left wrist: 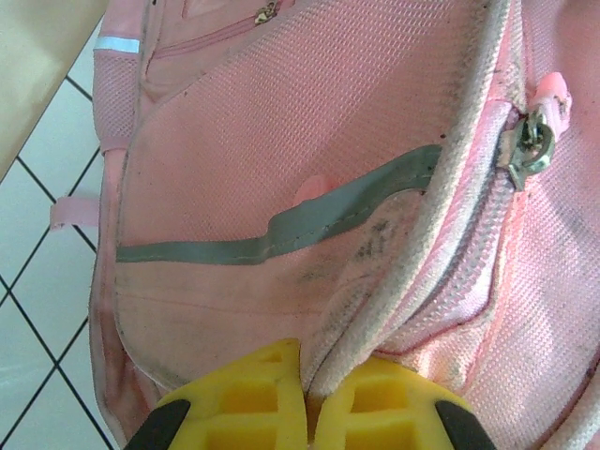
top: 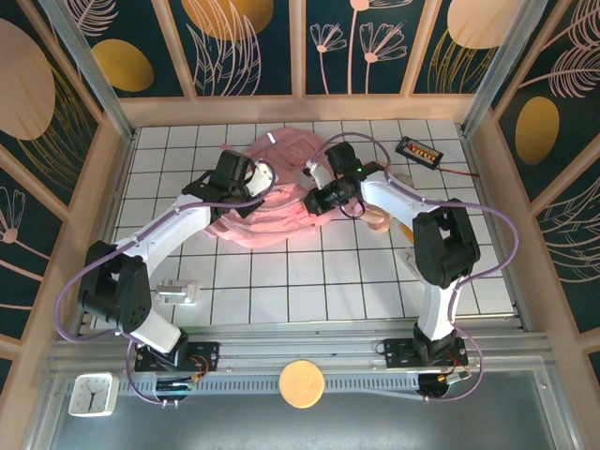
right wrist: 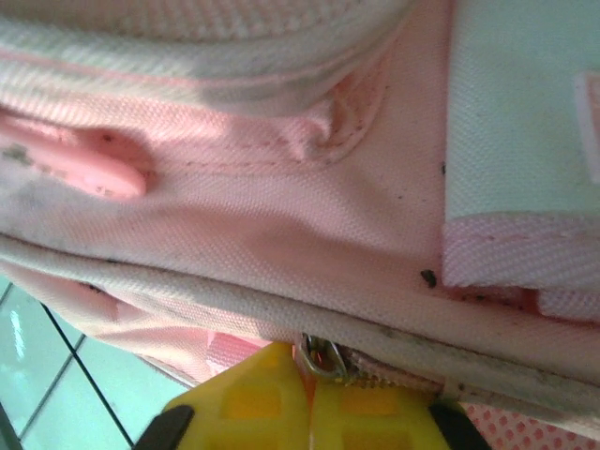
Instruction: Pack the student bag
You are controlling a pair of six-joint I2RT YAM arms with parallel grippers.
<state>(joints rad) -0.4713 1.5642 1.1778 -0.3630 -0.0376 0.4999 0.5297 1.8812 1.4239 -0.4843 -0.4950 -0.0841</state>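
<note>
Student bag (top: 277,223), soft woven pink fabric with a grey strip, is lying crumpled mid-way across the white tiled table (top: 309,281). Yellow left gripper (left wrist: 307,403) is pinching its corded seam (left wrist: 412,281), while right gripper (right wrist: 307,398) is clamping the metal zipper pull (right wrist: 323,359).

White gridded table (top: 281,281) carries student bag (top: 277,225), black device (top: 419,150), small silver object (top: 176,293)

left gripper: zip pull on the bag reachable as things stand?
Probably yes, once it lets go: the left gripper is shut on the piped edge of the bag, and the zip pull lies uncovered close ahead, nothing across it.
</note>
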